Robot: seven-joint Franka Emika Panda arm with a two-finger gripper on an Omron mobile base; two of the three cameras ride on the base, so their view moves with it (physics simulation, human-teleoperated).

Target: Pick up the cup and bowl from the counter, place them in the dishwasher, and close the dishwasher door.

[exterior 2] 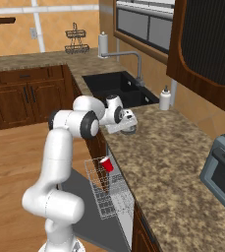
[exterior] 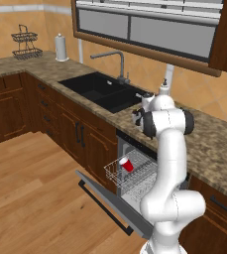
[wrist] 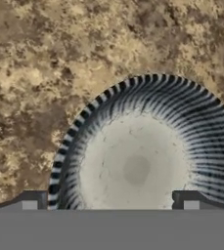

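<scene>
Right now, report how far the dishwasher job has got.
Done: the cup lies in the rack of the dishwasher. In hand: the gripper hangs open over the bowl on the counter, fingertips either side of the bowl's rim, no grip yet. Left: grasp the bowl, load it, then close the dishwasher door, which lies open.

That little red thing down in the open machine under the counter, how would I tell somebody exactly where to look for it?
Start at the black sink set into the brown speckled counter. Just past it, below the counter edge, the dishwasher door hangs open with a white wire rack pulled out over it. The cup lies tilted in that rack, the only red thing there, with a white rim.
</scene>
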